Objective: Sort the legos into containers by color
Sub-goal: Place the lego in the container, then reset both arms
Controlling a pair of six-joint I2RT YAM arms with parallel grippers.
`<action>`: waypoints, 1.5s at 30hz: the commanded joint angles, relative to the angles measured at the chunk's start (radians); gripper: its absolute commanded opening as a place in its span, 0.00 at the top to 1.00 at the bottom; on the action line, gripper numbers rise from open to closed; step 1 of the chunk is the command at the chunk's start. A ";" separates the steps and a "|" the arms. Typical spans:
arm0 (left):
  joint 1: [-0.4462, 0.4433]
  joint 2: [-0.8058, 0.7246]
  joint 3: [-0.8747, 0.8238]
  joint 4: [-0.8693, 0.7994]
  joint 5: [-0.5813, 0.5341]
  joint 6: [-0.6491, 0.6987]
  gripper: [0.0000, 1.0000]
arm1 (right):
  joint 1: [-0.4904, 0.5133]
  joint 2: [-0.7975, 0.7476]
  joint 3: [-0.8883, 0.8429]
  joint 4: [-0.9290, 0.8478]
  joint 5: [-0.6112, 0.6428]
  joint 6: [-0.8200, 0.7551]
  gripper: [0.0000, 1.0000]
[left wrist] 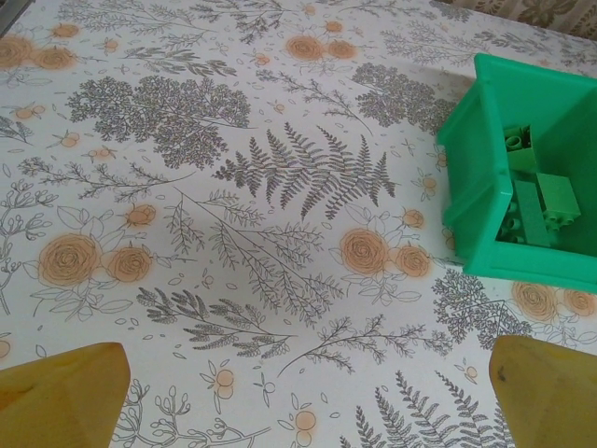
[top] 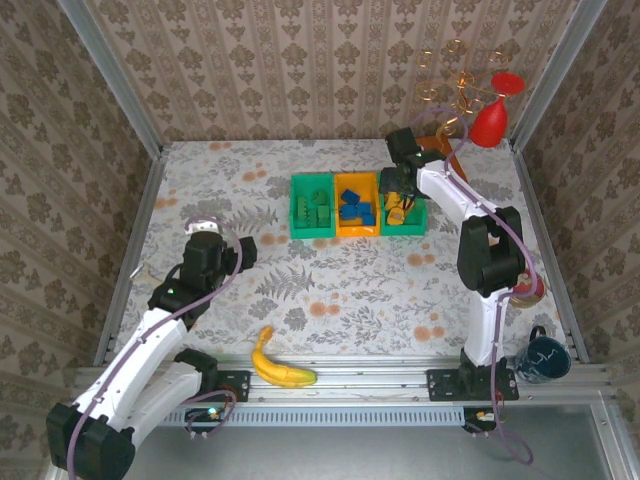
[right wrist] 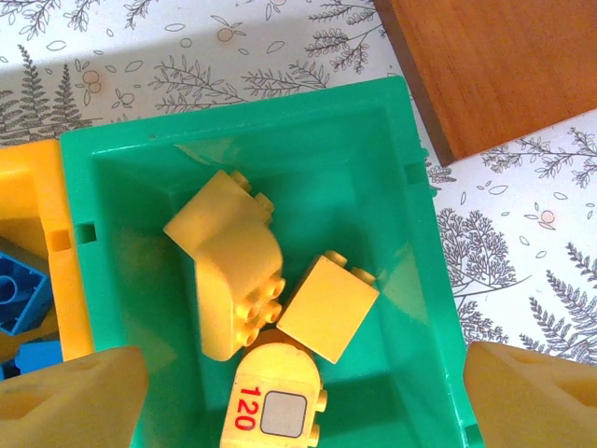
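Lifting straight up looks wisest: the right gripper (right wrist: 298, 406) is hovering, jaws spread, over the green bin (right wrist: 354, 187) at frame centre, yellow bricks (right wrist: 229, 261) lying beneath.

The left gripper (left wrist: 303, 383) hangs over the flowered table (left wrist: 233, 187). Its two yellow fingertips (left wrist: 61, 397) show in the bottom corners, spread wide with nothing between them. A green bin (left wrist: 471, 177) sits at the right edge, well apart from the fingertips, with one corner turned toward the camera. Inside lie several green legos (left wrist: 546, 201), piled against each other; their number cannot be told.
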 commanded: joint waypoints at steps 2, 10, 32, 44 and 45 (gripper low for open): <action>0.011 -0.016 0.044 -0.032 -0.038 0.033 0.00 | 0.000 -0.105 -0.047 -0.029 0.017 -0.021 0.09; 0.026 -0.050 0.044 -0.033 -0.097 0.072 0.00 | 0.000 -0.403 -0.307 0.046 0.020 0.012 0.05; 0.273 0.070 -0.336 0.780 -0.047 0.429 0.00 | -0.032 -0.881 -0.899 0.330 0.217 -0.012 0.00; 0.418 0.435 -0.383 1.196 0.242 0.467 0.00 | -0.037 -0.858 -1.081 0.727 0.227 -0.229 0.00; 0.419 0.450 -0.381 1.215 0.257 0.475 0.00 | -0.037 -0.857 -1.105 0.778 0.220 -0.251 0.00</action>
